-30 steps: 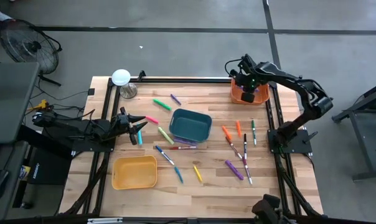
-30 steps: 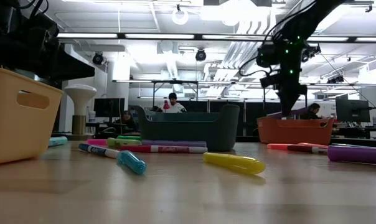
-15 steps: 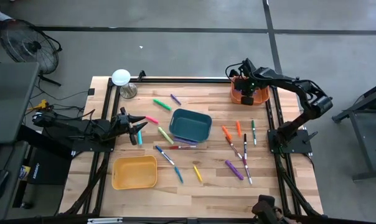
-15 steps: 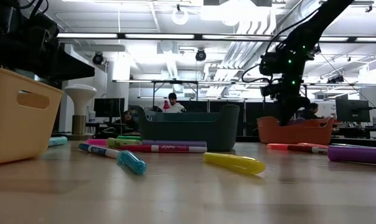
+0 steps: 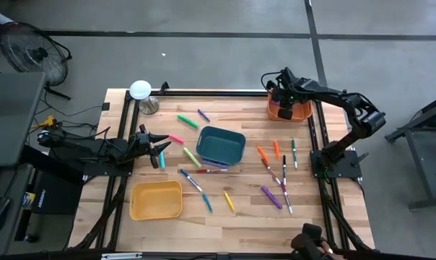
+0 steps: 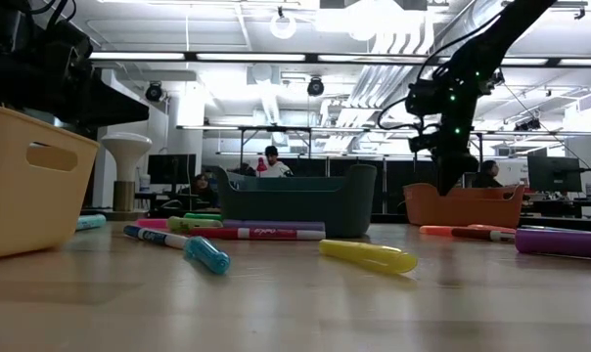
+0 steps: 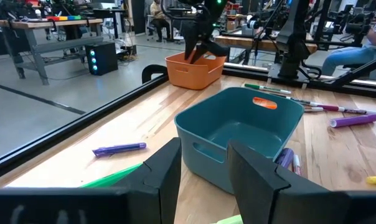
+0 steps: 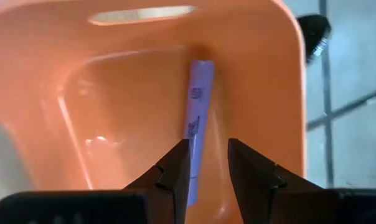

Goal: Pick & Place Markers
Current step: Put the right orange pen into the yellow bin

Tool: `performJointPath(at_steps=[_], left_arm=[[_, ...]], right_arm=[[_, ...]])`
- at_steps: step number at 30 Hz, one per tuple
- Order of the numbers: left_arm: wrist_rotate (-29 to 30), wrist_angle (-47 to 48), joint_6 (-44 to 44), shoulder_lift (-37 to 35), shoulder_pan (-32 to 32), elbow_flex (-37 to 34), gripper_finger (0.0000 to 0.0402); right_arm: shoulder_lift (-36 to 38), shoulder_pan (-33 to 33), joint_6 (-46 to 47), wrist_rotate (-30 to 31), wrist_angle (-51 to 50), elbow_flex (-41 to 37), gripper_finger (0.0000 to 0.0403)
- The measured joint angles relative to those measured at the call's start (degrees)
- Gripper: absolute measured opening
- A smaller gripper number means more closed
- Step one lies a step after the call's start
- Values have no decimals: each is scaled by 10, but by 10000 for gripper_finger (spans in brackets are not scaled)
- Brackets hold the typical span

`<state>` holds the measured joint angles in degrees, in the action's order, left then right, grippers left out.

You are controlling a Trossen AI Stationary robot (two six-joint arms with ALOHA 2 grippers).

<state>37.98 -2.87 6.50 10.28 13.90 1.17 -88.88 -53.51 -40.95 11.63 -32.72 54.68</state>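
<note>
1. The right gripper (image 5: 285,94) is hanging over the orange bin (image 5: 290,110) at the far right corner of the table. In the right wrist view the fingers (image 8: 175,169) are parted with nothing pinched between them, and a light purple marker (image 8: 196,118) lies loose on the bin floor right under the gap, up against the wall.
2. The left gripper (image 5: 154,149) is parked at the left edge of the table. Its jaws stand partly apart with nothing in them, pointing at the teal bin (image 5: 221,145).
3. The rest of the markers are all over the wood: a green one (image 5: 187,120) and a small purple one (image 5: 203,115) behind the teal bin, a pink one (image 5: 175,139) just past the left gripper, and a light green one (image 5: 192,157) beside the bin's left wall.
4. On the right side there's a cluster with an orange marker (image 5: 263,154), a white-barrelled one (image 5: 294,153) and a fat purple one (image 5: 271,196).
5. Nearer the front, a yellow marker (image 5: 229,201) and a blue one (image 5: 207,203) lie close to the yellow bin (image 5: 155,200).
6. The teal bin sits dead centre, so it's the big lump between the two arms. In the low view it hides part of the table behind it.
7. Other stuff: a white mushroom-shaped lamp (image 5: 141,90) at the far left corner, a floor fan (image 5: 30,52) off the table, and people seated way back in the room (image 6: 271,161).
</note>
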Motion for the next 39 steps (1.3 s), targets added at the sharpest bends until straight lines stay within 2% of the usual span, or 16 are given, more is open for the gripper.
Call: performJointPath(at_steps=[10,15,23,26,32,39], left_arm=[[0,0,0,0,0,0,127],[-1,-1,0,0,0,0,127],[-1,-1,2,0,0,0,127],[-1,-1,10,0,0,0,127],[-1,-1,28,0,0,0,127],[-1,-1,28,0,0,0,127]], right_arm=[[0,7,83,19,-19,0,154],[0,7,160,14,-81,28,173],[0,7,385,12,-211,126,177],[0,7,487,-15,-244,154,177],[0,15,535,-94,-296,173,177],[0,88,611,-75,-374,141,177]])
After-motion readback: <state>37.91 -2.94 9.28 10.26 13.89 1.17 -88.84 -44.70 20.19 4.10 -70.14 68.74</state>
